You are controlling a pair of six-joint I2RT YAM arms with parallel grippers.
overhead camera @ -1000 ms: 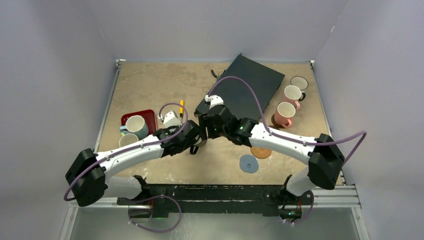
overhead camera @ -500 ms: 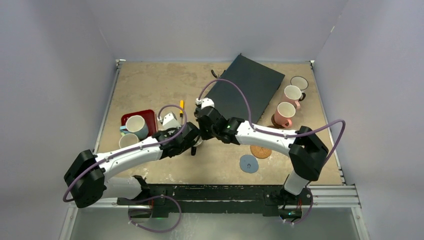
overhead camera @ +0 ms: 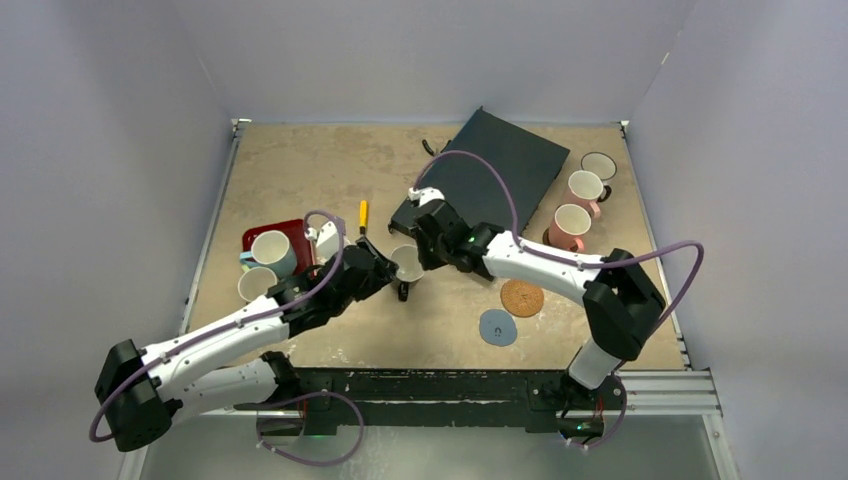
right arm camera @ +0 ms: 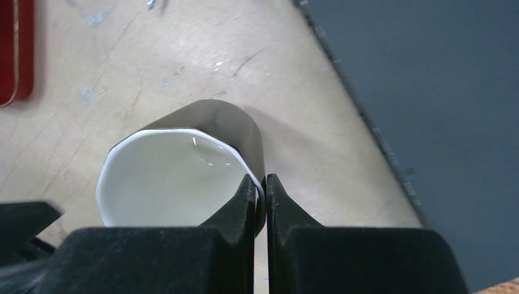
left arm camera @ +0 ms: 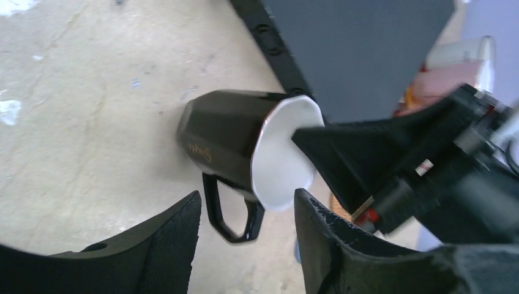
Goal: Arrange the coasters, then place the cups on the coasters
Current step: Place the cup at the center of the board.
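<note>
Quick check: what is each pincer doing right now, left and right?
Left pincer: open, fingers apart, not gripping the dark mug.
Right pincer: closed on the dark mug's rim.

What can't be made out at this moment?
Right wrist view: the handle of the dark brown cup is hidden by the right gripper; the red tray is cut off at the left edge.
Left wrist view: the gold lettering on the cup is too small to read; the pink cup is blurred and partly behind the gripper.
</note>
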